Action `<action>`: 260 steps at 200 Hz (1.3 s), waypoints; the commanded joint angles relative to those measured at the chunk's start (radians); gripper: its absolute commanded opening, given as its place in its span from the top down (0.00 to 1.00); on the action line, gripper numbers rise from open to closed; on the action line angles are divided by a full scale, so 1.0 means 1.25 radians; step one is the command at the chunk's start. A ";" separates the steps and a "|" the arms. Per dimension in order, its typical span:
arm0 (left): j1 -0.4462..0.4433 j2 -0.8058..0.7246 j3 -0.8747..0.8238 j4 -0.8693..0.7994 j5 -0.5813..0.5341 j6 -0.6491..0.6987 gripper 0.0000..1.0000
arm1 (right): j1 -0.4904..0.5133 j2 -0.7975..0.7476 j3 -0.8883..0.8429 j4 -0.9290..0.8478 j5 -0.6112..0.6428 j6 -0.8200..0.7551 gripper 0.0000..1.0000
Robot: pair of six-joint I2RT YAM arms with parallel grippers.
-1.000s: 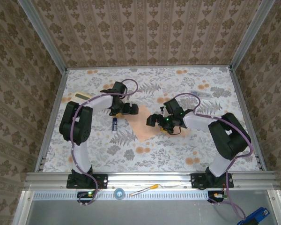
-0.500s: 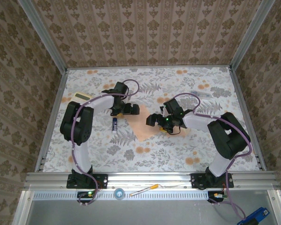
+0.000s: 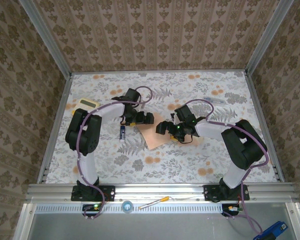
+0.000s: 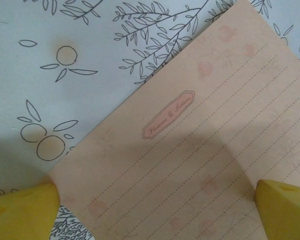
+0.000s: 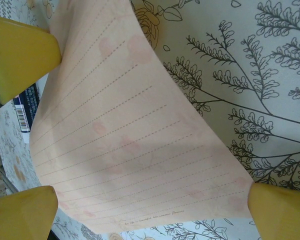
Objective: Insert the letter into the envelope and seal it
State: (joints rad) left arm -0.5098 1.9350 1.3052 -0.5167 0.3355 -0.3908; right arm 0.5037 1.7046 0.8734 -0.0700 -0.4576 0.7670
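The letter (image 3: 154, 135), a salmon-pink lined sheet, lies at the table's middle between both grippers. My left gripper (image 3: 143, 119) hovers open over its far left corner. In the left wrist view its yellow fingertips (image 4: 21, 210) straddle the letter (image 4: 190, 150) and its small printed label (image 4: 168, 114), with nothing pinched. My right gripper (image 3: 165, 128) stands open at the sheet's right edge. In the right wrist view the letter (image 5: 130, 140) bows upward between that gripper's wide-apart fingertips (image 5: 282, 212). The envelope is partly hidden under my right gripper.
A blue glue stick (image 3: 122, 132) lies just left of the letter, also seen as a barcoded tube (image 5: 24, 112). A yellowish pad (image 3: 88, 103) sits at the far left. A pen (image 3: 152, 202) and a tape roll (image 3: 126, 205) rest on the front rail.
My left gripper has shifted right and slightly nearer, coming over the letter's far corner. The right gripper has stayed in place. Both remain open.
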 commanded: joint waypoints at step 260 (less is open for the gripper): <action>0.051 0.038 0.060 -0.031 -0.070 0.079 0.00 | -0.002 0.020 -0.019 -0.020 0.009 0.001 0.00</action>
State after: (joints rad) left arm -0.4328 1.9533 1.3476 -0.5682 0.2493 -0.3172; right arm 0.5037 1.7065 0.8734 -0.0692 -0.4576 0.7662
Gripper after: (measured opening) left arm 0.997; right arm 0.999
